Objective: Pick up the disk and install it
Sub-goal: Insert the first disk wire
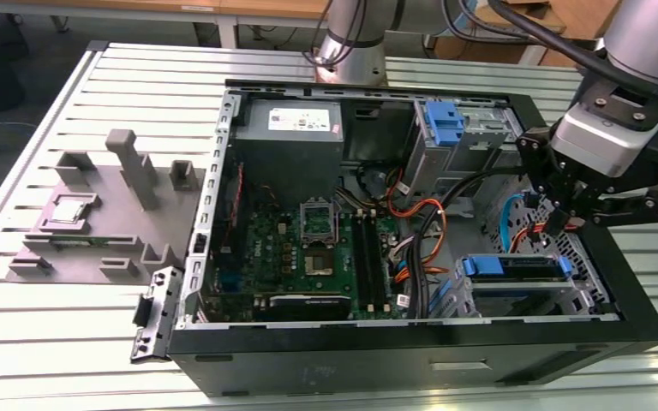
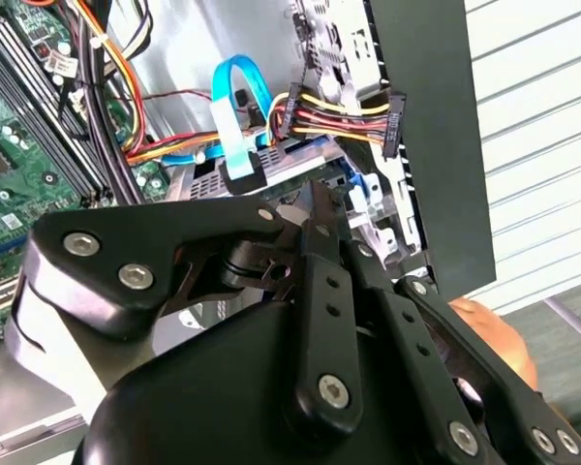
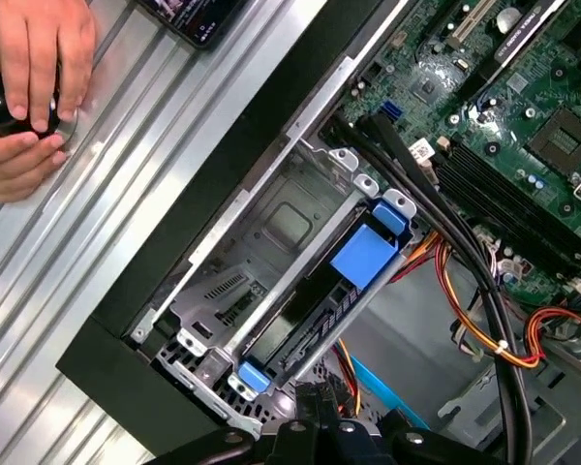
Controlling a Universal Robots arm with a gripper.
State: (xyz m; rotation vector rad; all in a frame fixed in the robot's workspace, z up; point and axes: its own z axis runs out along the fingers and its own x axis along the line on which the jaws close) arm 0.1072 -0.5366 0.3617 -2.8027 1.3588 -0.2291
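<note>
The disk (image 1: 513, 267), with blue bracket rails, lies flat in the drive bay at the front corner of the open computer case (image 1: 421, 342), on the exterior view's right. In the first wrist view the disk (image 3: 305, 322) sits in the metal bay with a blue tab on top. My gripper (image 1: 571, 221) hangs above the case's right side, a little behind and above the disk. Its black fingers look shut with nothing between them; the gripper (image 3: 312, 399) is just off the disk's end. In the second wrist view the gripper (image 2: 317, 199) points at the disk (image 2: 305, 155).
Orange, yellow and blue cables (image 1: 421, 231) run between the motherboard (image 1: 306, 248) and the bay. A grey cage with a blue latch (image 1: 445, 124) stands at the case's back. A grey fixture (image 1: 89, 214) lies on the exterior view's left. A person's hands (image 3: 29, 77) rest on the table.
</note>
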